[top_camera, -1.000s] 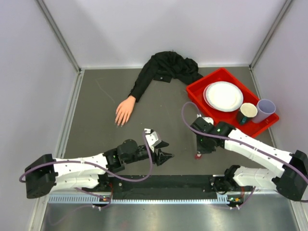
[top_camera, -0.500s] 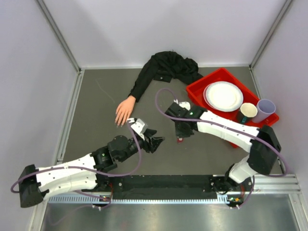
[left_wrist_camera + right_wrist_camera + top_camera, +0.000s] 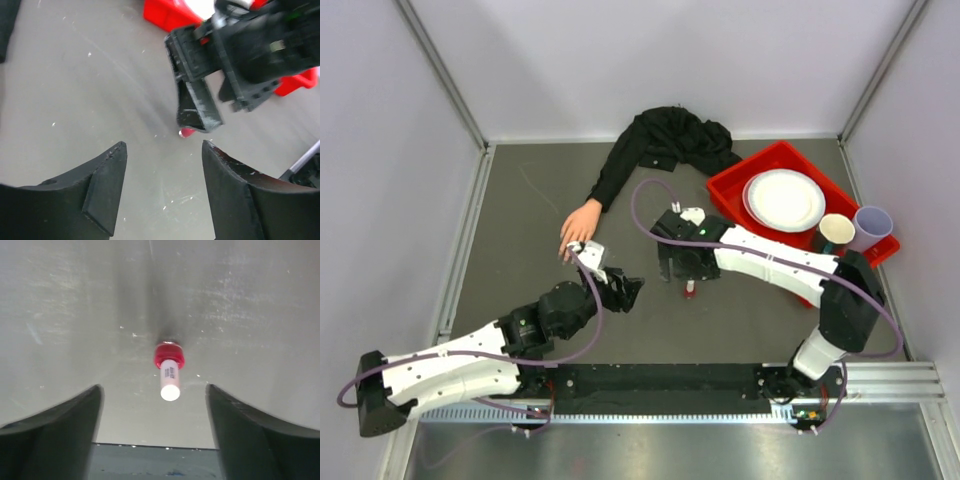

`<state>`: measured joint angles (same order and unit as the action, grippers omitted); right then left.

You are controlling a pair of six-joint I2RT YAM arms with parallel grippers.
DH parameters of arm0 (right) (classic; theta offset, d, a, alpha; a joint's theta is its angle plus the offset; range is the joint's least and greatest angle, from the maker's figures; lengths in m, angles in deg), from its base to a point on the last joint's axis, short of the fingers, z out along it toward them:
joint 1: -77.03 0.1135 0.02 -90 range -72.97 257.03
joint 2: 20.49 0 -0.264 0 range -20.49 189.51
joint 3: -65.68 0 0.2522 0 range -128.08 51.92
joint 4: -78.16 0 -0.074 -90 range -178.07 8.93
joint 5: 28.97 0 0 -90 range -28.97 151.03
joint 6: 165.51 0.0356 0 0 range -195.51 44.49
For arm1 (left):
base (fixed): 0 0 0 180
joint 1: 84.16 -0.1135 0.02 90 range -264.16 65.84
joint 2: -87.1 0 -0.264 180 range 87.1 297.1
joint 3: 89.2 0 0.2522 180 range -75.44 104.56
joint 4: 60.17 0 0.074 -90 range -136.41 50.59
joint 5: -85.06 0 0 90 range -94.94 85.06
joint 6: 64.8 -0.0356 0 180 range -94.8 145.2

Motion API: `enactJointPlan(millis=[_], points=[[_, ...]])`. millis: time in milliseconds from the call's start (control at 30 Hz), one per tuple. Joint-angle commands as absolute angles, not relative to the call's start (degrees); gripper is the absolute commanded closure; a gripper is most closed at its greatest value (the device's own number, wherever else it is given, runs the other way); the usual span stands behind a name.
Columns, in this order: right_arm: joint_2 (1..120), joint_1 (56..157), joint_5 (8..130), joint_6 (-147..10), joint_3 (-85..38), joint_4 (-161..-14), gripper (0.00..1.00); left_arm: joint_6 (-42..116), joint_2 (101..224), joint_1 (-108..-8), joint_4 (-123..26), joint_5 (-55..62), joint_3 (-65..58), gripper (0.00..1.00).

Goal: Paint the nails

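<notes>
Nails (image 3: 566,256) near left claw (image 3: 628,290); right claw (image 3: 152,387) spread.

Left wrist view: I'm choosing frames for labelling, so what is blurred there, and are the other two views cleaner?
Left wrist view: the right gripper and red tray are smeared, while the near fingers are crisper. Right wrist view: the polish bottle is sharp, with a soft shadow beyond it; the dark fingers lack detail. Top external view: sharp and evenly lit.
</notes>
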<state>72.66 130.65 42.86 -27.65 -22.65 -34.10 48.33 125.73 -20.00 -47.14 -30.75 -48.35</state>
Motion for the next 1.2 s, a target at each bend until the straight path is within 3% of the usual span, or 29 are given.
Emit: enactJointPlan(millis=[0,67,233,400,767,1167], points=[[64.52,131.35,43.28,-33.48,-25.08,-36.13,0.06,52.00,129.19,-20.26,-41.15,-33.42,-40.91,0.32],[58.39,131.26,42.06,-37.44,-23.16,-35.61,0.01,53.06,132.44,-20.35,-39.03,-31.76,-36.87,0.31],[43.17,122.51,44.76,-41.40,-12.00,-40.07,0.01,49.91,149.52,-20.44,-31.76,-20.87,-22.84,0.26],[31.48,112.98,44.16,-38.60,-4.86,-37.99,0.01,49.63,163.98,-20.44,-26.45,-17.68,-13.40,0.31],[22.41,111.75,38.79,-39.29,-2.67,-32.53,0.01,54.02,178.67,-20.43,-28.04,-16.19,-7.41,0.31],[22.41,111.74,41.43,-40.62,0.06,-35.60,0.01,51.74,184.56,-20.44,-31.20,-19.88,-6.09,0.46]])
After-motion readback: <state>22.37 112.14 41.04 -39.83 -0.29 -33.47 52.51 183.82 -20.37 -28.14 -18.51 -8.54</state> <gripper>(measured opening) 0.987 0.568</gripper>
